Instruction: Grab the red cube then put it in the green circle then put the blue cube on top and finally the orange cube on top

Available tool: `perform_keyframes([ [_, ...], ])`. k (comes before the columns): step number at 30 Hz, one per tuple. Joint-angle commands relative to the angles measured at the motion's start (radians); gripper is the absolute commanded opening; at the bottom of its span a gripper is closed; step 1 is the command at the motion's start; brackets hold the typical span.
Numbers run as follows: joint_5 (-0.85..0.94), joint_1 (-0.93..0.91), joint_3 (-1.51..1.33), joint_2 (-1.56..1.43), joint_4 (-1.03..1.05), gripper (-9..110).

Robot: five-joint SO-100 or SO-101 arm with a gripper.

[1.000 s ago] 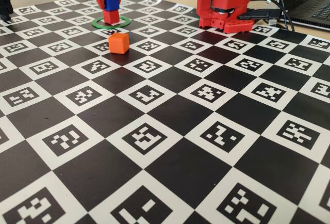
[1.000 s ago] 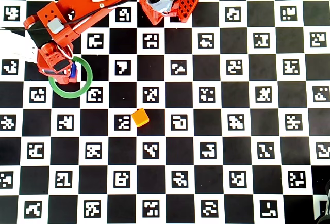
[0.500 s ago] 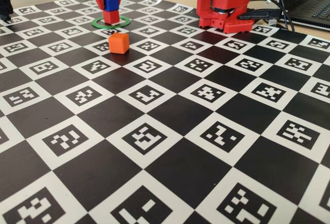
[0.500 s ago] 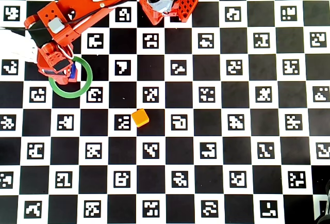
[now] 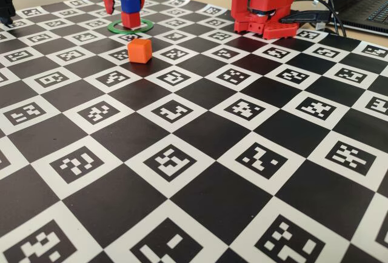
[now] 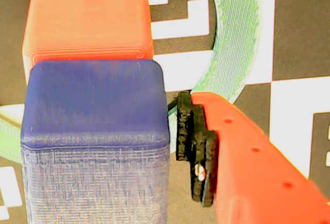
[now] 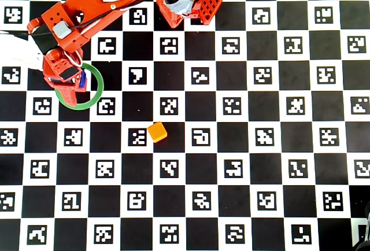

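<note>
The blue cube (image 5: 130,2) sits on top of the red cube (image 5: 130,19) inside the green circle (image 5: 115,28) at the far left. My gripper (image 5: 127,3) straddles the blue cube with its jaws open. In the wrist view the blue cube (image 6: 95,131) fills the left side, and the black pad (image 6: 188,131) of the one visible finger stands a small gap off its right side. The red cube (image 6: 87,22) shows beyond it, with the green circle (image 6: 234,38) around them. The orange cube (image 5: 140,49) lies alone on the board, nearer the camera, and also shows in the overhead view (image 7: 156,131).
The arm's red base (image 5: 267,8) stands at the back right, with cables and a laptop (image 5: 364,8) behind it. The checkerboard mat (image 5: 200,172) with printed markers covers the table. In the overhead view the arm (image 7: 87,14) reaches to the left over the green circle (image 7: 95,92).
</note>
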State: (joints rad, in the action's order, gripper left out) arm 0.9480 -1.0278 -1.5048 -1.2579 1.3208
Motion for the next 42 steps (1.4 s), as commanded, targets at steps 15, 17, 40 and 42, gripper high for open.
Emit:
perform_keyframes([
  [15, -0.025, -0.018, 0.071, -0.115, 0.066, 49],
  [17, -0.032, -0.018, 0.115, -0.126, 0.103, 49],
  [40, -0.222, 0.169, 0.572, -0.258, 0.520, 47],
  [42, -0.273, 0.215, 0.561, -0.282, 0.520, 47],
])
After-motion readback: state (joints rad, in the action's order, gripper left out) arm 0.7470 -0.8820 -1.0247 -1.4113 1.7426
